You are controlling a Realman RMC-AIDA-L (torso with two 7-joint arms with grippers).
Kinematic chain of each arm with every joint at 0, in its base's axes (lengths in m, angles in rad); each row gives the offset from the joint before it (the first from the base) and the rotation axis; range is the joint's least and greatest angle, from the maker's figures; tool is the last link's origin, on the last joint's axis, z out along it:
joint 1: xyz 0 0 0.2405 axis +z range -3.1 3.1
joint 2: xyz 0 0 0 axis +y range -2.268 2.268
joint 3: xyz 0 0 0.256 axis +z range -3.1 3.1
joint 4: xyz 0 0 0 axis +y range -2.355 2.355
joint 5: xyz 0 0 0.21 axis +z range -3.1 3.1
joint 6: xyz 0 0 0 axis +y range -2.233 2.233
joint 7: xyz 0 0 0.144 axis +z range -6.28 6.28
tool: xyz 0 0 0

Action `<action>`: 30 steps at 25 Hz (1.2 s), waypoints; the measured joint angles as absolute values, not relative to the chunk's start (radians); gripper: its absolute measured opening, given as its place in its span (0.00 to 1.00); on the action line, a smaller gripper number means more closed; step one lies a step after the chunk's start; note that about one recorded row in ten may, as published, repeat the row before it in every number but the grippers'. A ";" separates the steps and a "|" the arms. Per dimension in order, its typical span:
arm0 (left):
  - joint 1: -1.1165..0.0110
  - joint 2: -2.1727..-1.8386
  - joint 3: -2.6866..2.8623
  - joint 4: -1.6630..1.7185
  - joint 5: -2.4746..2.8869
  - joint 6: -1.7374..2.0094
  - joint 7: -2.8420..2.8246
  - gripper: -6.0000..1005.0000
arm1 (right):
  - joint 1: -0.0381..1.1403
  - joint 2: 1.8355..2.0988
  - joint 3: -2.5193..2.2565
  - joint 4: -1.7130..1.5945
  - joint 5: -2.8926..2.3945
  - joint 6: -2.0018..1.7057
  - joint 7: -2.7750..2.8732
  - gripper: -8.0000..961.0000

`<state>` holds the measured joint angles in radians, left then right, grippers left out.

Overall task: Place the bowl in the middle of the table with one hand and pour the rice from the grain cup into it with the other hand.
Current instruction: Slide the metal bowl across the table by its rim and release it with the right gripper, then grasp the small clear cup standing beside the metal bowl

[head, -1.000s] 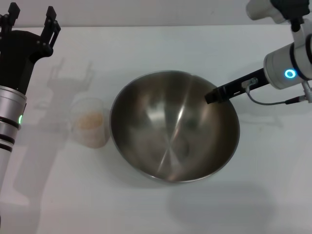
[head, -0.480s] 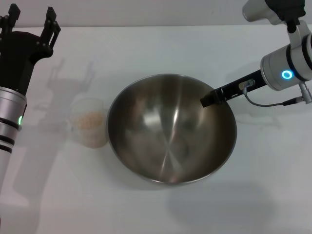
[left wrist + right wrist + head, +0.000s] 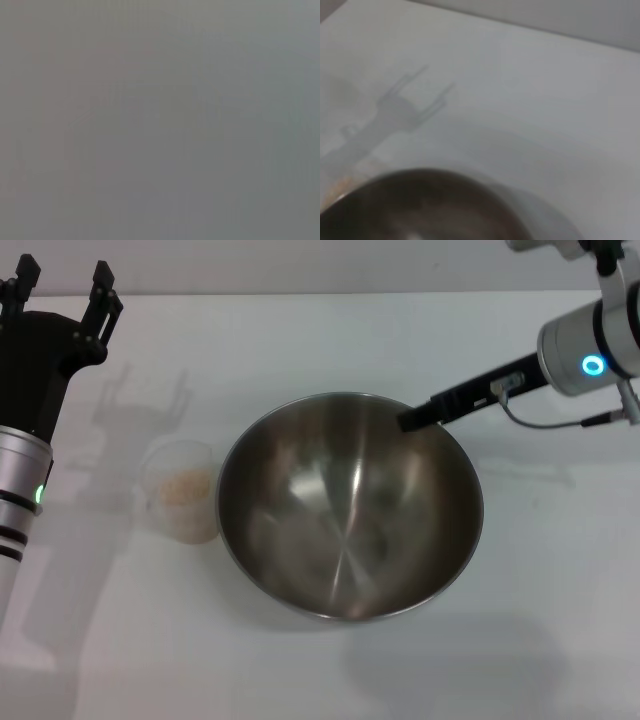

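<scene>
the table (image 3: 330, 340) is white and carries everything. the bowl (image 3: 350, 505) stands near its middle, upright, the inside bare steel. the right gripper (image 3: 412, 420) is at the far right rim of the bowl; it is opening to release the rim. the left gripper (image 3: 60, 285) is raised at the far left, its fingers spread and grasping nothing. the grain cup (image 3: 181, 490) stands just beside the bowl's left side, with the rice (image 3: 187, 485) inside.
</scene>
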<state>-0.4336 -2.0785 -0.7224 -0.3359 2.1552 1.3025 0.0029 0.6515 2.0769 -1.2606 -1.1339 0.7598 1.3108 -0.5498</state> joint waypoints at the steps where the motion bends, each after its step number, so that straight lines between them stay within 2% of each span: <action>1: -0.431 -2.078 -0.722 -0.336 2.155 1.304 0.003 0.76 | 0.654 2.076 -1.261 -1.145 0.758 1.311 -0.550 0.42; 4: -0.418 -2.079 -0.723 -0.336 2.155 1.313 0.003 0.76 | 0.654 2.076 -1.261 -1.223 0.756 1.308 -0.553 0.51; 9: -0.397 -2.077 -0.730 -0.330 2.151 1.333 0.003 0.76 | 0.637 2.076 -1.261 -1.314 0.759 1.247 -0.572 0.51; 15: -0.376 -2.077 -0.732 -0.326 2.150 1.366 0.003 0.76 | 0.598 2.082 -1.289 -1.355 0.799 1.004 -0.669 0.51; 23: -0.352 -2.075 -0.735 -0.324 2.149 1.414 0.004 0.76 | 0.457 2.084 -1.574 -1.312 0.987 0.319 -0.891 0.51; 28: -0.345 -2.075 -0.735 -0.324 2.152 1.432 0.005 0.76 | 0.407 2.085 -1.824 -1.210 1.015 -0.216 -0.926 0.51; 29: -0.342 -2.075 -0.735 -0.324 2.153 1.436 0.005 0.76 | 0.402 2.085 -1.930 -1.145 1.012 -0.441 -0.907 0.51; 30: -0.342 -2.075 -0.735 -0.324 2.153 1.436 0.005 0.76 | 0.402 2.085 -1.930 -1.145 1.012 -0.441 -0.907 0.51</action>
